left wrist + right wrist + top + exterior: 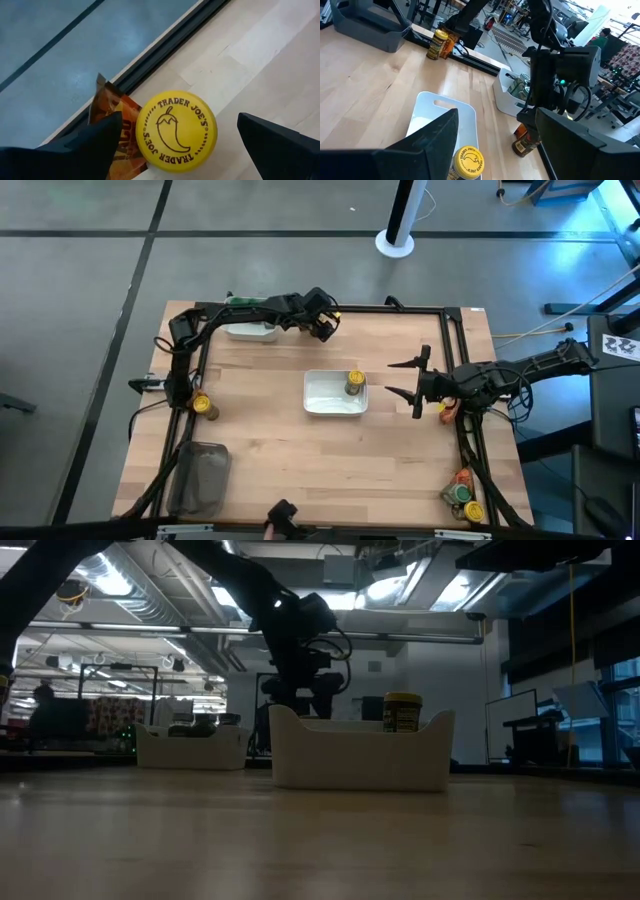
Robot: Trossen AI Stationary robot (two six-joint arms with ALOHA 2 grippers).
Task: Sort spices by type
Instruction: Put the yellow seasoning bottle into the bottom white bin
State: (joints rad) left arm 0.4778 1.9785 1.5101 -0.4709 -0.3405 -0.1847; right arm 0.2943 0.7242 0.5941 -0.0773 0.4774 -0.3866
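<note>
The open left gripper [175, 145] straddled a small, rigid yellow-lidded jar [176, 131] at upper centre; probably light, best pinched across its lid; the right gripper [408, 379] waited open at right.

The high view looked straight down on the whole wooden table [270, 395]. The low view sat at tabletop level, facing across it into the room. The left wrist view hung close above a yellow-lidded jar [176, 131]. The right wrist view looked across the table. High, low and right wrist views shared the central white tray [325, 405].
</note>
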